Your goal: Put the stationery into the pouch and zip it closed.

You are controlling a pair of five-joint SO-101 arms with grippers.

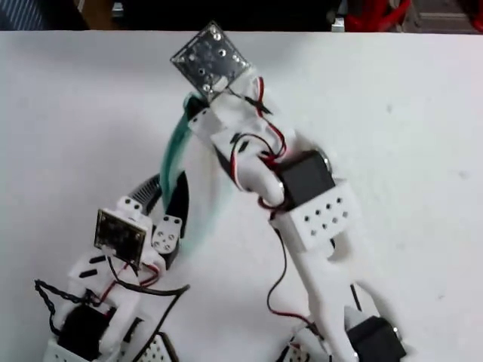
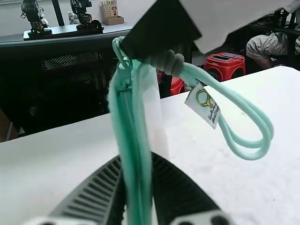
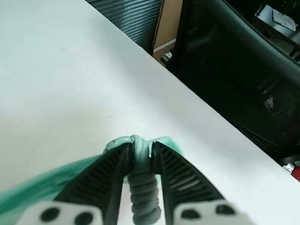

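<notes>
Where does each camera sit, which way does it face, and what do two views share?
High view: above the table, looking down on both arms and the pouch.
Left wrist view: on the left arm, looking along jaws clamped on the pouch.
Right wrist view: on the right arm, its jaws pinching the grey cord.
Shared: the pouch.

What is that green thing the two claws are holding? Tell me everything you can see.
It is a slim mint-green pouch, soft-looking, with a frosted side panel, held on edge over the white table. A green carry loop and small tag hang at one end. The left gripper pinches its edge; the right gripper pinches its grey cord pull.
</notes>
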